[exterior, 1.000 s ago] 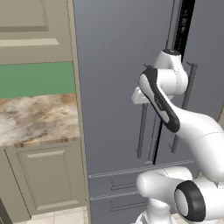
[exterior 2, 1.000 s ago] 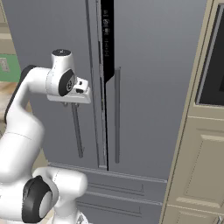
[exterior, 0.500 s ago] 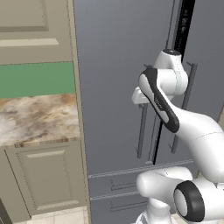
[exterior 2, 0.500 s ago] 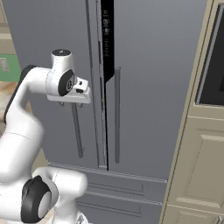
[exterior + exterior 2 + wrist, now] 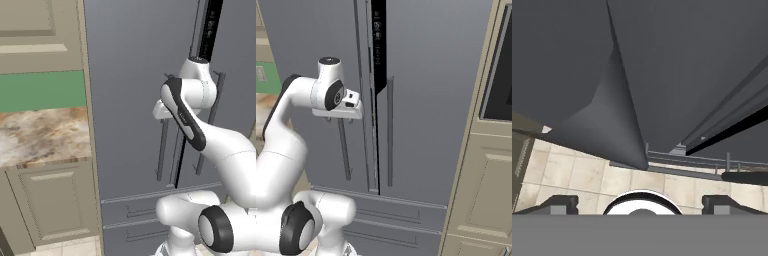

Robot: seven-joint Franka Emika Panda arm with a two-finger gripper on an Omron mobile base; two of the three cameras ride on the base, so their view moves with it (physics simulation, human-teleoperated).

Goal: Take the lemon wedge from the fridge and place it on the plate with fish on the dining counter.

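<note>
Grey fridge [image 5: 421, 75] doors closed; beige tile floor [image 5: 572, 175] below; gripper [image 5: 640, 202] spread wide, empty.

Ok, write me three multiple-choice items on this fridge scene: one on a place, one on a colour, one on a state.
1. Where is the robot's hand?
A. In front of the fridge's left door, near its bar handle
B. Over the stone counter
C. Down at the floor

2. What colour is the wall strip above the stone counter?
A. Red
B. Green
C. Blue

3. What state are the fridge's upper doors in?
A. Both shut
B. Left one swung wide
C. Both wide open

Answers:
1. A: in the right base view the hand sits against the fridge's left door, by the left bar handle.
2. B: the left base view shows a green wall strip over the stone counter.
3. A: both base views show flat grey door fronts meeting at the dark centre strip, with nothing of the inside visible.
</note>
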